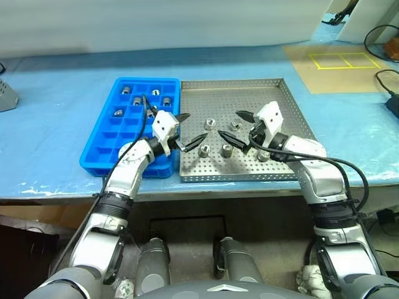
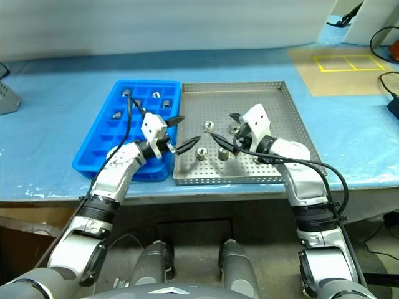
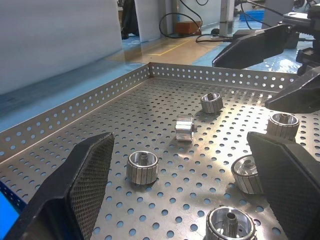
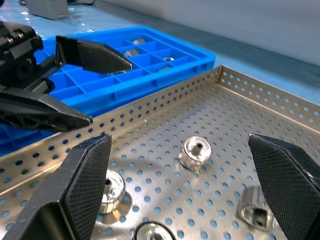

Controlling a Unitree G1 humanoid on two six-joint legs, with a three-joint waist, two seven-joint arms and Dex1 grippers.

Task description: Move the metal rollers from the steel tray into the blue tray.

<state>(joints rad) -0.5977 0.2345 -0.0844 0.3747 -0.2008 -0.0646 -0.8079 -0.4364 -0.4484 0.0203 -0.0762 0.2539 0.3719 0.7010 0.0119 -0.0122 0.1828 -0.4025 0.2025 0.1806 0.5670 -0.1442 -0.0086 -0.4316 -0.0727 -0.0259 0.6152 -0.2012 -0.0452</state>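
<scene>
Currently the steel tray holds several metal rollers scattered over its perforated floor, lying between and just below the two grippers. Beside it, the blue tray carries a few more rollers in its far compartments, beyond the left gripper. That gripper hangs at the seam between both trays, jaws spread wide and empty. Opposite it, the right gripper hovers over the steel tray, likewise wide open, holding nothing.
</scene>
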